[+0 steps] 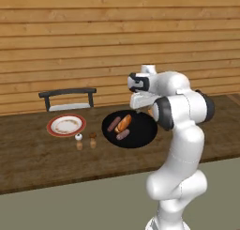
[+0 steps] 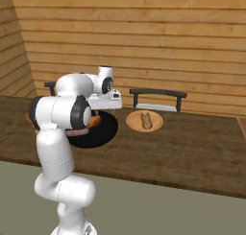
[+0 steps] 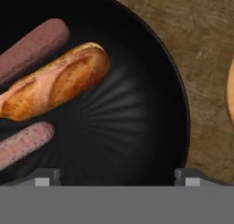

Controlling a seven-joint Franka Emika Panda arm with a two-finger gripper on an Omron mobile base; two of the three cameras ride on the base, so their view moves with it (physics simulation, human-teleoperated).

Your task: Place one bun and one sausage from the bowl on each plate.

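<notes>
On the bench [image 2: 192, 147], a tan bun [image 2: 145, 120] lies on the orange plate [image 2: 144, 120], just beside the black bowl [image 2: 103, 131].

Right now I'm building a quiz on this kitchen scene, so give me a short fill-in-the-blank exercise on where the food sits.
1. The golden bun in the black bowl lies between two ____.
2. The paler bun already lies on the ____ plate.
3. The red-rimmed plate holds ____ food.
4. The gripper over the bowl has its jaws ____.

Missing words: sausages; tan-orange; no; open
</notes>
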